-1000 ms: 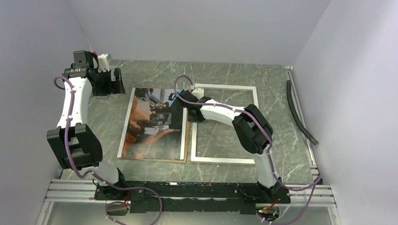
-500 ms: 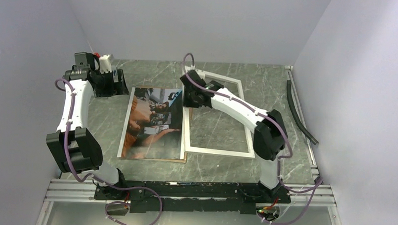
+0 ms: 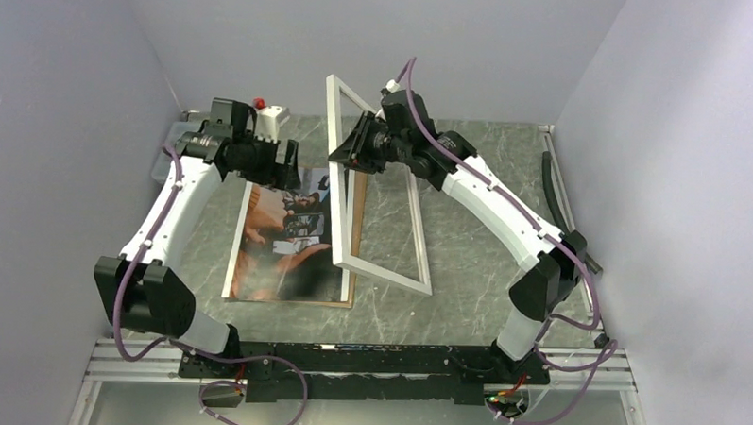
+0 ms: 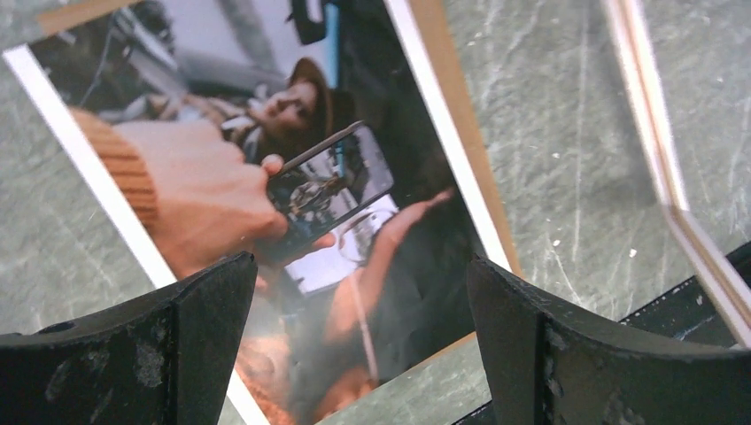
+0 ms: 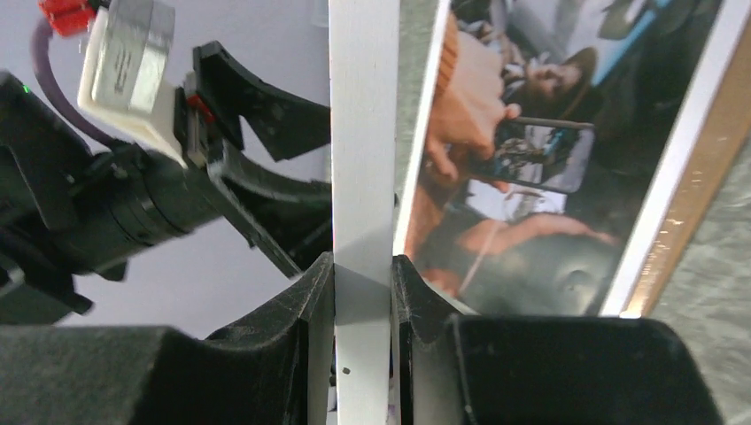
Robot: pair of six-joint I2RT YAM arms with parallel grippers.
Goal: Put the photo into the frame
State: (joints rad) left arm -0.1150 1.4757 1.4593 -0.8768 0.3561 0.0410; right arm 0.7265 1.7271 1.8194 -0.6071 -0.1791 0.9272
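Note:
The photo (image 3: 287,238) lies flat on the brown backing panel (image 3: 355,245), left of centre on the table. My right gripper (image 3: 349,157) is shut on the white rim of the frame (image 3: 382,275). The frame is tilted steeply up, with its right edge low at the table and its left rim raised. In the right wrist view the fingers (image 5: 319,292) clamp the white rim (image 5: 363,133), with the photo (image 5: 514,159) behind. My left gripper (image 3: 284,167) is open and empty above the photo's far edge. In the left wrist view the left gripper (image 4: 359,279) hangs over the photo (image 4: 266,177), and the frame's rim (image 4: 655,150) is at the right.
A black hose (image 3: 566,214) lies along the table's right edge by the wall. An aluminium rail (image 3: 368,356) holds the arm bases at the near edge. Walls close the left, back and right. The backing's brown strip (image 4: 452,133) shows beside the photo.
My right gripper has lifted the frame from flat on the table to steeply tilted, its right edge still low. My left arm has swung right over the photo's far edge.

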